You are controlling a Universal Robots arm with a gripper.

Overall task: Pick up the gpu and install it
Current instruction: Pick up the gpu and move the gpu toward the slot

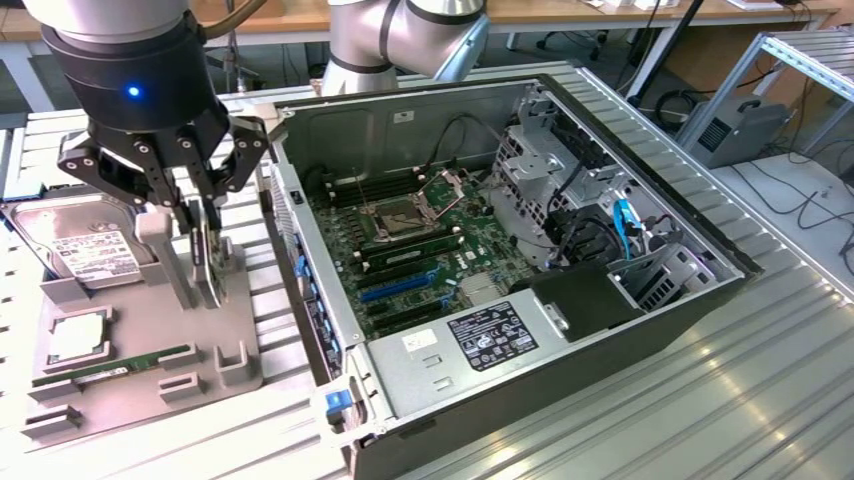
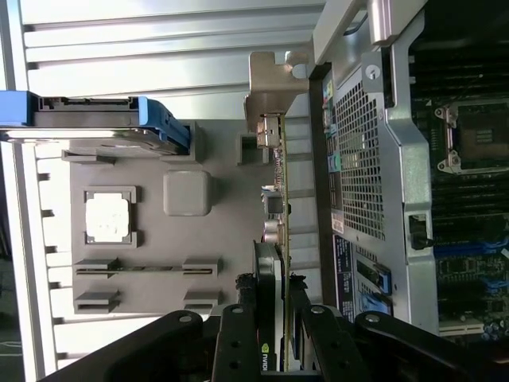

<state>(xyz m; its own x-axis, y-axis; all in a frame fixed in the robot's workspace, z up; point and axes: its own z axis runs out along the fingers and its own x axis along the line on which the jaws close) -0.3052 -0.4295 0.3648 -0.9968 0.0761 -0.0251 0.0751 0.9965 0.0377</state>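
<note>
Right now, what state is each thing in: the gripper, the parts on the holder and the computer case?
gripper: low over the holder, astride the gpu.
gpu: upright on edge, standing in the grey holder.
hard drive: propped on edge in the holder.
CPU: flat in its recess.
memory stick: on edge in its slots.
computer case: on its side, side panel off, interior open.

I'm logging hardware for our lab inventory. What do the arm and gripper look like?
The arm is silver-grey tubing with rounded grey joint housings. The gripper has a black cylindrical body with a small glowing blue light, and black linkage fingers dotted with round pivot bolts.
</note>
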